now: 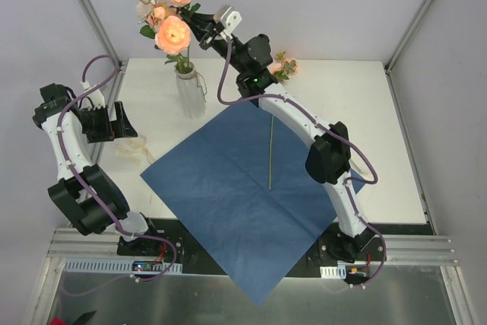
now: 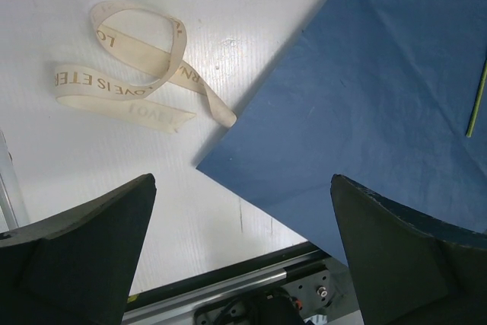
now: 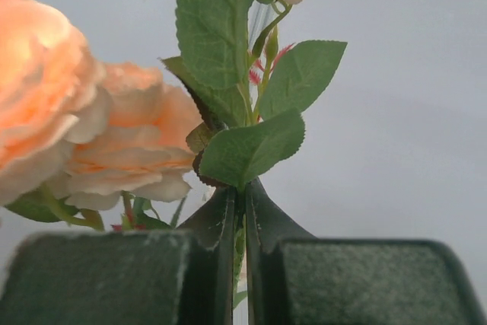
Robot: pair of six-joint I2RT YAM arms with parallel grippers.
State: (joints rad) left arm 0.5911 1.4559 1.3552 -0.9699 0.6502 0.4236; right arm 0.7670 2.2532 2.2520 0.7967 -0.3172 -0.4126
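A clear glass vase (image 1: pixel 190 93) at the back left holds several peach roses (image 1: pixel 173 33). My right gripper (image 1: pixel 201 29) reaches in among them and is shut on a green leafy stem (image 3: pixel 242 154), which runs up between its jaws (image 3: pixel 243 211), with a peach rose (image 3: pixel 68 127) just to the left. A blue paper sheet (image 1: pixel 251 188) lies spread on the table, with one long-stemmed flower (image 1: pixel 270 150) on it. My left gripper (image 1: pixel 122 123) hovers open over the table's left side (image 2: pixel 243 249), holding nothing, near a cream printed ribbon (image 2: pixel 129 74) and the paper's corner (image 2: pixel 380 112).
The white table (image 1: pixel 365 112) sits inside a frame with grey walls. The ribbon (image 1: pixel 133 146) lies looped left of the paper. The lying flower's head (image 1: pixel 285 66) is behind my right arm. The paper's near corner overhangs the metal rail (image 1: pixel 251 279).
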